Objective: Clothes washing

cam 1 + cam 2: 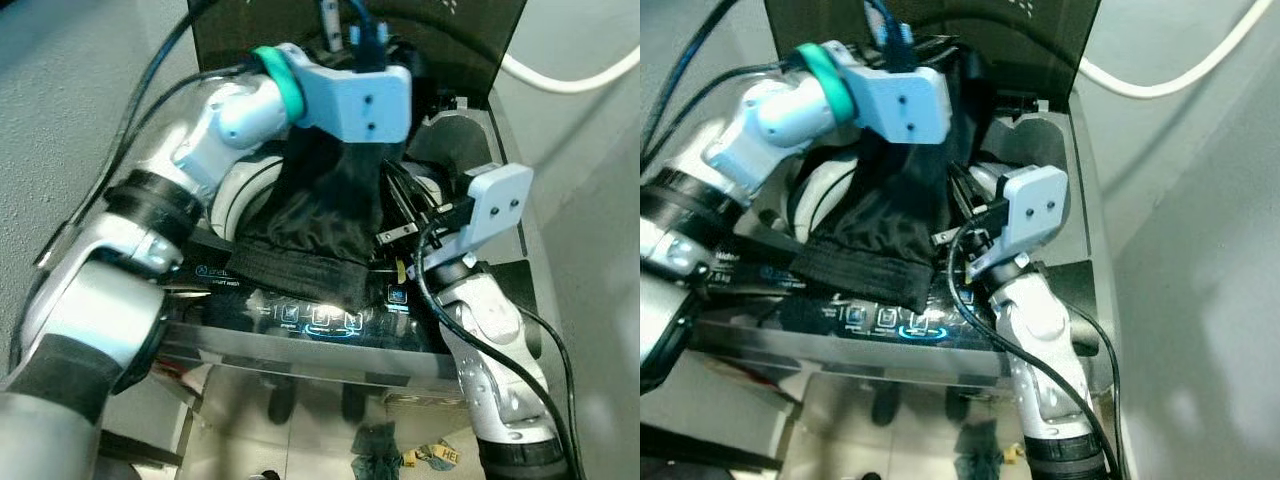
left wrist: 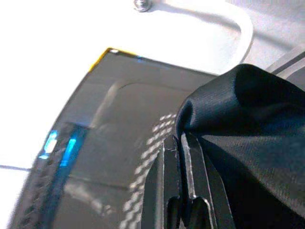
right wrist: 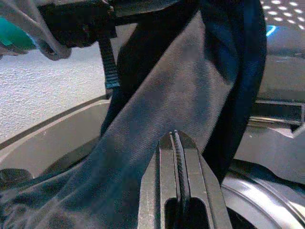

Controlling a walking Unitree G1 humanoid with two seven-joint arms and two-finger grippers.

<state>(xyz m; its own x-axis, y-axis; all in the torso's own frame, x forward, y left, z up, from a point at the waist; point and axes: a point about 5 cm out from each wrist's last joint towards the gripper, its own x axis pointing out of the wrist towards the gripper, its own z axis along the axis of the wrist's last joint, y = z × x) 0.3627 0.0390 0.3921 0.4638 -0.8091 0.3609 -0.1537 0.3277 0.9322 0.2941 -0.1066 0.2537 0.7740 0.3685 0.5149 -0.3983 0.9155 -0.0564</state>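
One top-loading washer (image 1: 470, 345) stands below the robot, its dark lid (image 1: 440, 40) raised at 12 o'clock. Along the front edge runs a glossy control strip (image 1: 320, 318) with a row of lit blue icons; the small print beside them is too blurred to read. One black garment (image 1: 320, 215) hangs from 12 o'clock down over the drum (image 1: 245, 195) and spills onto the control strip, its thick waistband lying flat at 6 o'clock.

The left gripper (image 2: 183, 143) is up at 12 o'clock over the drum, its two fingers pinched together on a fold of the garment, holding the top of it aloft. The right gripper (image 3: 175, 143) sits at 3 o'clock, just beside the hanging cloth; its fingers are pressed closed against each other, tips touching the fabric without any of it between them.

A white hose (image 1: 570, 75) curves across the wall at 1 o'clock. On the floor at 5 o'clock lies a yellow scrap (image 1: 435, 457) showing the letters "HE".
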